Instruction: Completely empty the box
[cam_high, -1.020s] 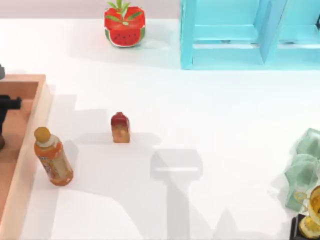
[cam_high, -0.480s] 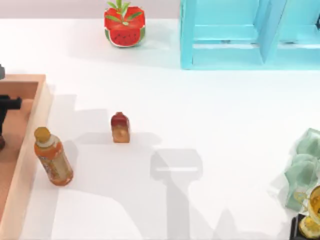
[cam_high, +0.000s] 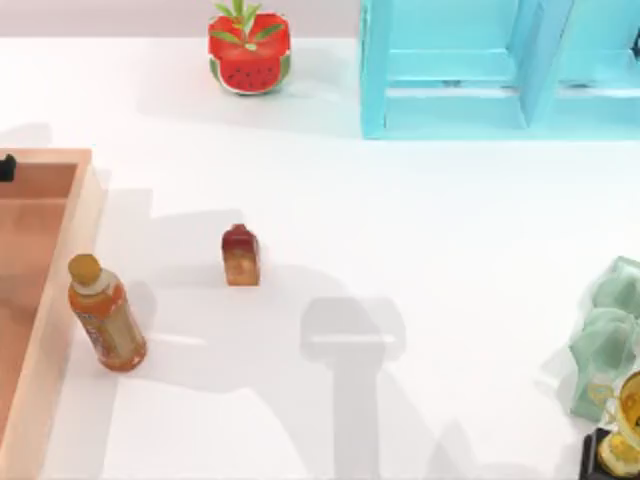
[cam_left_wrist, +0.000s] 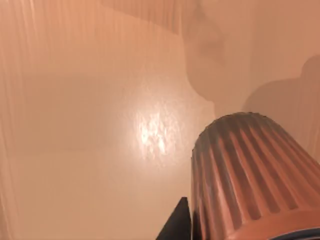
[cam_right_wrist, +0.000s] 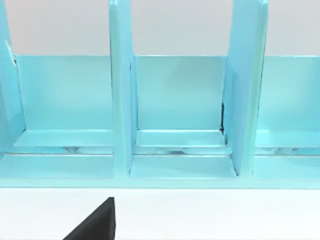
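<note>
The box (cam_high: 62, 262) is lying at the table's (cam_high: 420, 250) left edge, its thick tan rim running beside an orange bottle (cam_high: 105, 315) that is standing just outside it. A small red-capped jar (cam_high: 240, 255) is standing further right, apart from the box. A small dark part of the left arm is showing at the box's far-left corner. In the left wrist view, a ribbed brown cup (cam_left_wrist: 250, 180) is sitting close to the camera over the box floor (cam_left_wrist: 100, 125), with one dark finger (cam_left_wrist: 177, 225) just beside it; whether the left fingers are open or clamped on it I cannot tell. The right wrist view is facing the turquoise shelf unit (cam_right_wrist: 175, 115), with a dark fingertip (cam_right_wrist: 95, 222) near the table; that grip is also unclear.
</note>
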